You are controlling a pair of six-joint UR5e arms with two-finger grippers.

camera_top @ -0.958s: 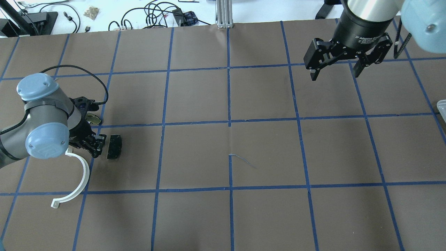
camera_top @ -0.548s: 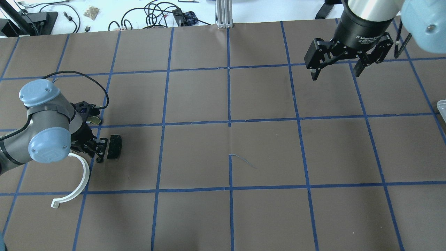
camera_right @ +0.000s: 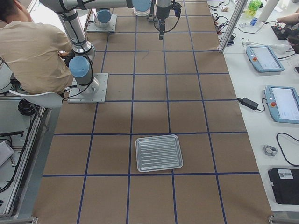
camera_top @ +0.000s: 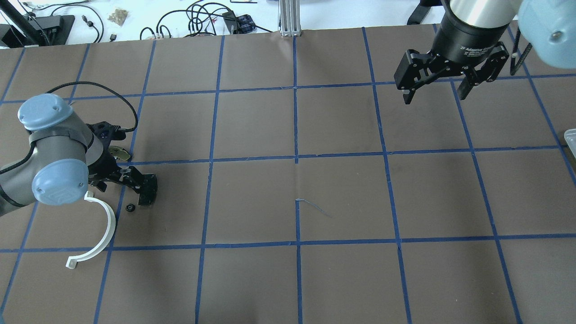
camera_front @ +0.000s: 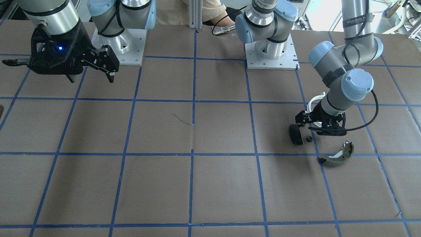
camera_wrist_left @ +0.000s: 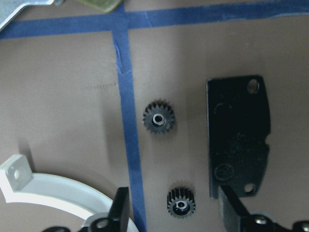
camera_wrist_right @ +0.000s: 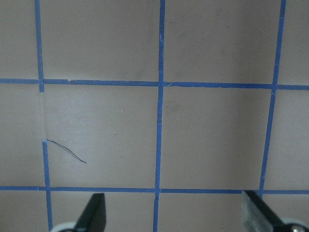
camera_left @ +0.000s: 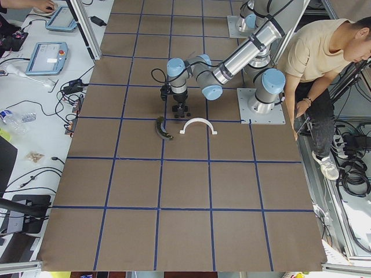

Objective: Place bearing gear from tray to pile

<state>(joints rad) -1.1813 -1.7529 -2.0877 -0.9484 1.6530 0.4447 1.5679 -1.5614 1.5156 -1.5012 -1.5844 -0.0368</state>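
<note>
Two small black bearing gears lie on the table in the left wrist view, one (camera_wrist_left: 158,118) ahead and one (camera_wrist_left: 181,203) between my open left gripper's (camera_wrist_left: 173,209) fingertips. Only one gear (camera_top: 130,207) shows from overhead. The pile is around them: a black rectangular pad (camera_top: 147,191) just right, a white half-ring (camera_top: 101,225), and an olive-green brake shoe (camera_front: 337,156). My left gripper (camera_top: 128,177) hovers just above the pad and gear, empty. My right gripper (camera_top: 438,87) is open and empty, high over the far right of the table.
The metal tray (camera_right: 159,152) lies at the table's right end; only its corner (camera_top: 570,137) shows from overhead. A loose dark thread (camera_top: 312,206) curls at the table's centre. An operator (camera_left: 324,52) sits behind the robot bases.
My left gripper has opened. A gear now lies free beside the black pad, where none showed before. The right arm has barely moved.
</note>
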